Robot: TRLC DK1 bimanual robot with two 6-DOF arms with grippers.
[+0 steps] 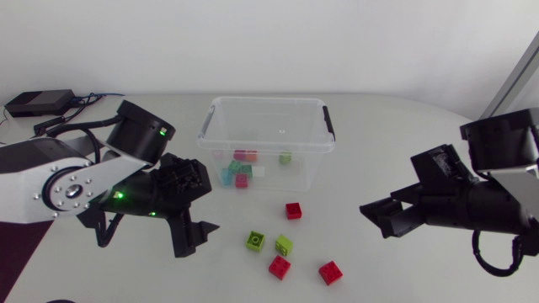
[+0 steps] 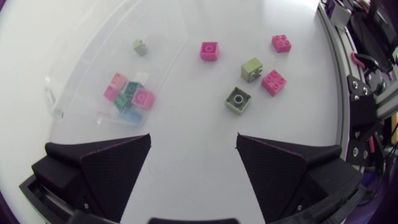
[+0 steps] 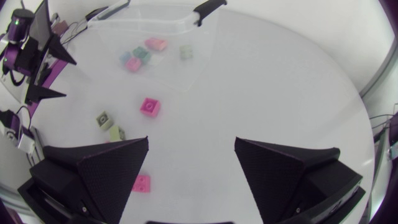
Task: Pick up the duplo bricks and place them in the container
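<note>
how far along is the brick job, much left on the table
About halfway. Done: a cluster of bricks lies in the clear container. In hand: nothing; the left claw and right claw are both open and empty. Left: three red bricks and two green bricks loose on the table.

white table (image 1: 379,126): container (image 1: 269,101), perhaps five bricks (image 1: 293,210)
</note>
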